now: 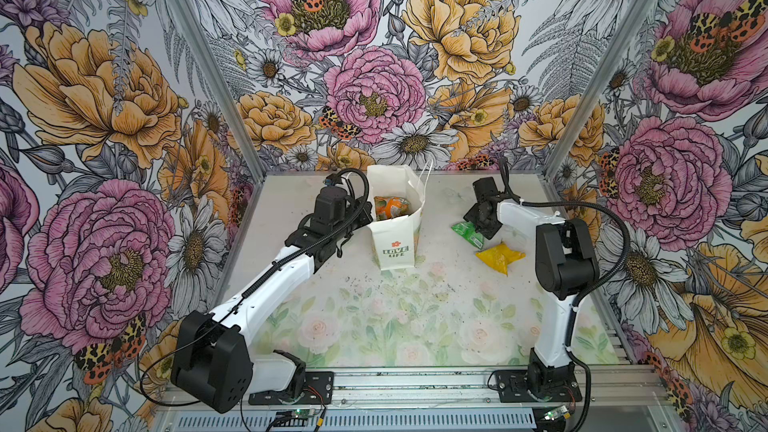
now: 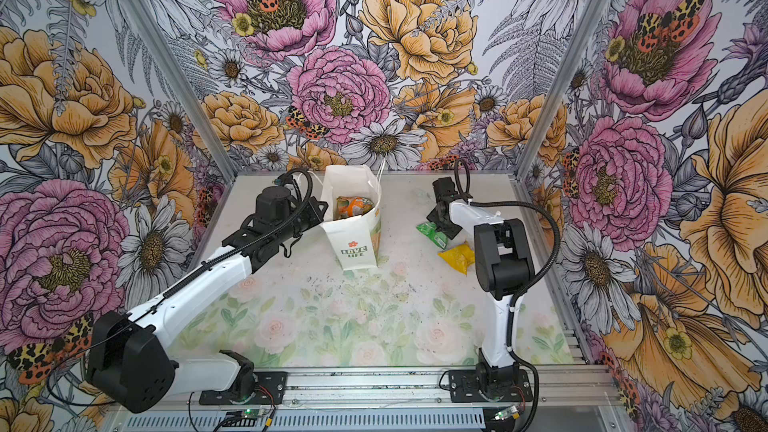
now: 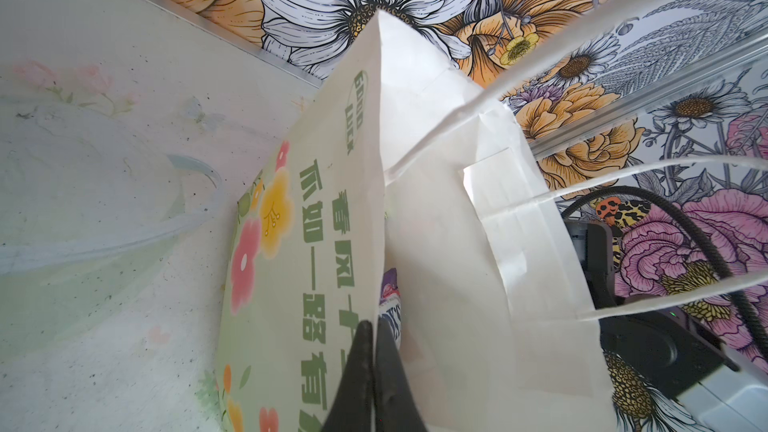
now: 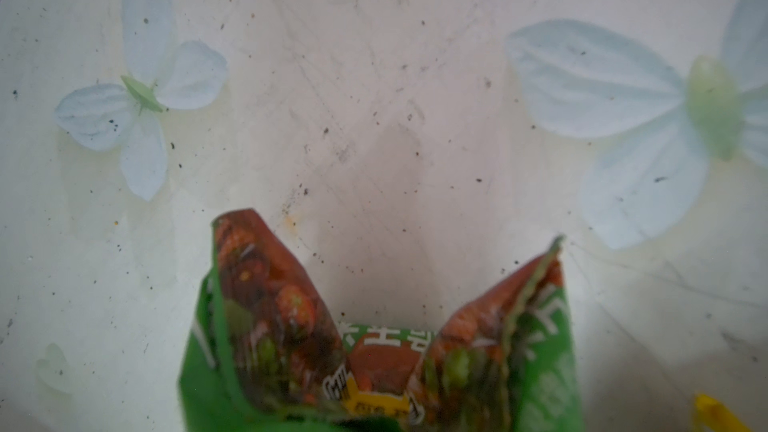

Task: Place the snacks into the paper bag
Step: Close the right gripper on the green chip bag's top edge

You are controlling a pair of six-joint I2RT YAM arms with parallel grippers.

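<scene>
**Green packet under my right jaws, bag away to the left**

The coming move turns on one line: from the crinkly green plastic packet (image 1: pixel 465 232) (image 2: pixel 430 232) to the open mouth of the white paper carrier bag (image 1: pixel 397 243) (image 2: pixel 357 243). The packet lies on the pale flowered bench (image 1: pixel 374 305) directly beneath my right jaws. The bag stands upright well apart from it, toward my left arm's side, with bare bench between them and its rim higher than the packet. I judge the carry must go up first, then across. In both top views the packet's long axis runs slantwise, from the bag side toward the crumpled yellow plastic packet (image 1: pixel 500 257) (image 2: pixel 457 258) lying near it. My right arm (image 1: pixel 561 251) is plainly the nearer one.

My left jaws are pressed together on the bag's printed wide wall (image 3: pixel 316 243) at the rim, pinching the paper. As for my right jaws, the top views hide the fingers behind the wrist and the right wrist view shows none, so I cannot tell whether they are spread or biting.

The right wrist view does show the green packet (image 4: pixel 374 367) buckled, with both ends cocked up and the middle sunk. The top views show an orange-and-white packet (image 1: pixel 390 207) (image 2: pixel 353 206) inside the bag. Only the left wrist view shows a purple-and-white wrapper (image 3: pixel 390 288) deep inside, beside the pinched wall.
</scene>
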